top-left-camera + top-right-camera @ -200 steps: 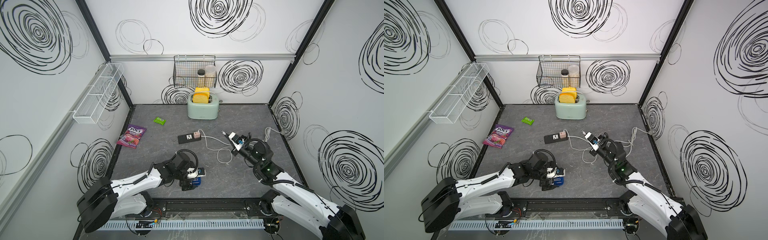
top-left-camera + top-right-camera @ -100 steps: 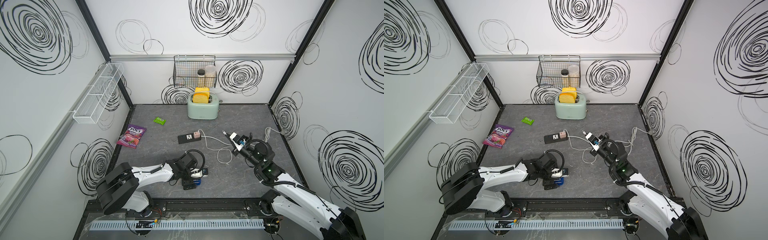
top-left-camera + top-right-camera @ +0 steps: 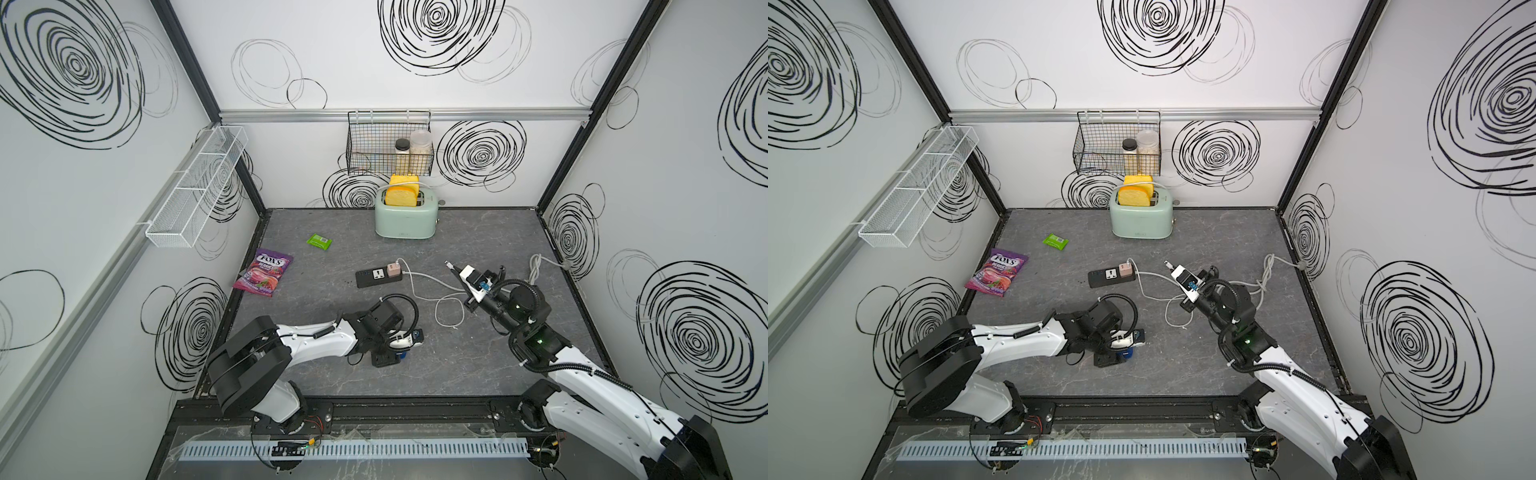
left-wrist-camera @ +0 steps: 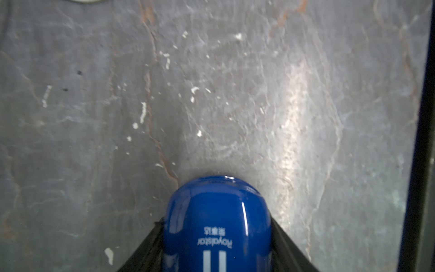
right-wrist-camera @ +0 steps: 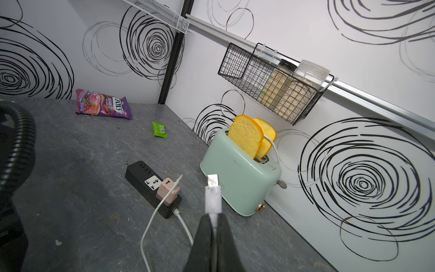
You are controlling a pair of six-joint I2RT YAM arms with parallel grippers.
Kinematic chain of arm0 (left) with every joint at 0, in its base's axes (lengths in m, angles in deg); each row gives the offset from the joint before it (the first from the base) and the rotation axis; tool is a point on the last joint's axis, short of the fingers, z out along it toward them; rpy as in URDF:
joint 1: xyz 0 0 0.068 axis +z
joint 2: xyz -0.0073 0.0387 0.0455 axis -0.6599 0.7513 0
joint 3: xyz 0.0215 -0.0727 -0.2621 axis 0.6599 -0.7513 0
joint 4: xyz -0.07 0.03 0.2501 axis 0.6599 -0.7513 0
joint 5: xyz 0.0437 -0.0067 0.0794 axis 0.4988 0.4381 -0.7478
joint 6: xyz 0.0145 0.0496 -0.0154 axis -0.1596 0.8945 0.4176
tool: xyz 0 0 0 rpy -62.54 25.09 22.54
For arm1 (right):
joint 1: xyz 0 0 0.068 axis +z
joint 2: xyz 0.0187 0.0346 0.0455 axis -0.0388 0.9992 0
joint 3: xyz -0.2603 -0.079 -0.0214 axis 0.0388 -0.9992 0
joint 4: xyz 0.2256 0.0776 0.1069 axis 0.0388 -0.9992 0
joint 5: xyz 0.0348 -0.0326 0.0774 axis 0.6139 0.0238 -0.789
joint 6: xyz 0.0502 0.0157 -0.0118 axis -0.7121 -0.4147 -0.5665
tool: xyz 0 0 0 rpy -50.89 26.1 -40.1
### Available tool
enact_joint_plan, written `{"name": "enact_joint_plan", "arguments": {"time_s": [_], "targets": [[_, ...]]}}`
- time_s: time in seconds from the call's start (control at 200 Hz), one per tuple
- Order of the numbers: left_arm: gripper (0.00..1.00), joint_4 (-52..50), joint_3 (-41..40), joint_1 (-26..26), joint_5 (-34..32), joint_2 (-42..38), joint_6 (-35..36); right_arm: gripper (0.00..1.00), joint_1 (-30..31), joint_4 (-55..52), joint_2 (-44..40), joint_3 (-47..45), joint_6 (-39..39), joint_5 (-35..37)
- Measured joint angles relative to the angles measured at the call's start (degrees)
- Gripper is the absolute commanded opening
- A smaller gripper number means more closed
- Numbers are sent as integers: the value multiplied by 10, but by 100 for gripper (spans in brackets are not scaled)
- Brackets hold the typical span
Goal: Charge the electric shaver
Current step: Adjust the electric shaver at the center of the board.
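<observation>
Between the black fingers of the left gripper, the electric shaver is sitting with both fingers pressing against its glossy blue sides, so the jaws are standing part-way in and gripping it. Its rounded end is pointing out over the grey tabletop. In a top view a patch of its blue is showing beneath the left wrist, near the front middle of the table and well apart from the black power strip. The right gripper is pinching the white cable tight just behind its connector, holding that end clear of the table. The cable is running back to the pinkish charger, which is sitting plugged into the strip. The green toaster is standing at the back wall.
</observation>
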Motion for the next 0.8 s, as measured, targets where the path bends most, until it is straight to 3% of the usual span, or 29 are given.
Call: {"name": "enact_joint_plan", "arguments": {"time_s": [0.325,0.44,0.535,0.8], "targets": [[55,111,36,-2,3,53,-87,0,-3,-7,0,1,8,10],[59,113,37,-2,2,85,-103,0,-4,-9,-2,3,10,11],[68,127,37,-2,-6,87,-114,0,-5,-9,-7,3,10,11],[72,207,-3,-2,-9,89,-133,0,-6,-9,-6,3,10,10]]}}
